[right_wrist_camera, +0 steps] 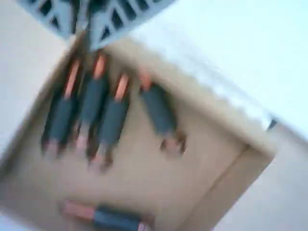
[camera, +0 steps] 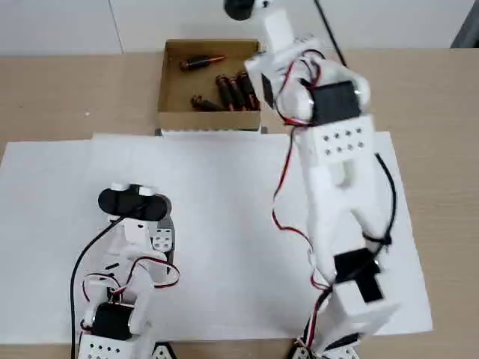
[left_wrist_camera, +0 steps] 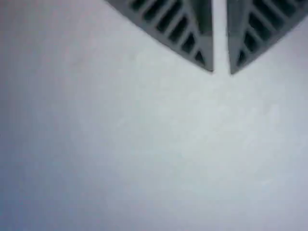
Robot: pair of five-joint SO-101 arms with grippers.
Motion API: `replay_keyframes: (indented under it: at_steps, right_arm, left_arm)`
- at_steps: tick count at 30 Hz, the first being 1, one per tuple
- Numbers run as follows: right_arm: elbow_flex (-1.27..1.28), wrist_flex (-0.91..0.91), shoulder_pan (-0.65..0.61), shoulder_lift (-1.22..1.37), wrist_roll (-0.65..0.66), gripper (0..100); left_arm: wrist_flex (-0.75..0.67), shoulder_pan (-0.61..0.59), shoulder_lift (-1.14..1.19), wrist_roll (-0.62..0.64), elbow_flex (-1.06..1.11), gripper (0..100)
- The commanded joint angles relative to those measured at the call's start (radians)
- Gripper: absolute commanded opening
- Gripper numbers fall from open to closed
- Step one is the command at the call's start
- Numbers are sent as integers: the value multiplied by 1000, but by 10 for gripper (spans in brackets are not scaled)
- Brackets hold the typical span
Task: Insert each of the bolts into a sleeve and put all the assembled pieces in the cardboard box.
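We see the cardboard box (camera: 162, 82) at the far side of the bench (camera: 60, 97), just beyond the edge of the white paper (camera: 224, 224). Five assembled pieces (camera: 233, 91) lie on its floor. Three are side by side near the right wall, a fourth (camera: 206, 103) is close to the front wall, and a fifth (camera: 202, 62) lies apart toward the back. The right arm (camera: 333, 172) stretches across the paper, and the right gripper (right_wrist_camera: 89, 29) hangs over the box's edge above the row of three. We cannot tell whether it is clenched or released. In its wrist view the dark sleeves with copper bolt ends (right_wrist_camera: 91, 110) sit below it inside the box wall (right_wrist_camera: 231, 187). The left arm (camera: 127, 239) is folded at the near side. The left gripper (left_wrist_camera: 221, 71) is low over the paper (left_wrist_camera: 144, 154), clenched to a thin slit and grasping nothing.
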Motion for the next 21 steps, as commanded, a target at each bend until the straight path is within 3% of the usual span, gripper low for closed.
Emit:
replay_keyframes:
  at_steps: [1, 8, 13, 21]
  right_arm:
    - [-51, 99, 18, -108, -52, 3]
    - [-44, 302, 51, -232, -71, 3]
    - [-35, 317, 53, -328, -109, 3]
    - [390, 303, 53, -593, -198, 4]
  left_arm:
    - [5, 2, -11, -3, -4, 6]
    - [5, 2, -11, -3, -4, 6]
    - [5, 2, -11, -3, -4, 6]
    - [5, 2, -11, -3, -4, 6]
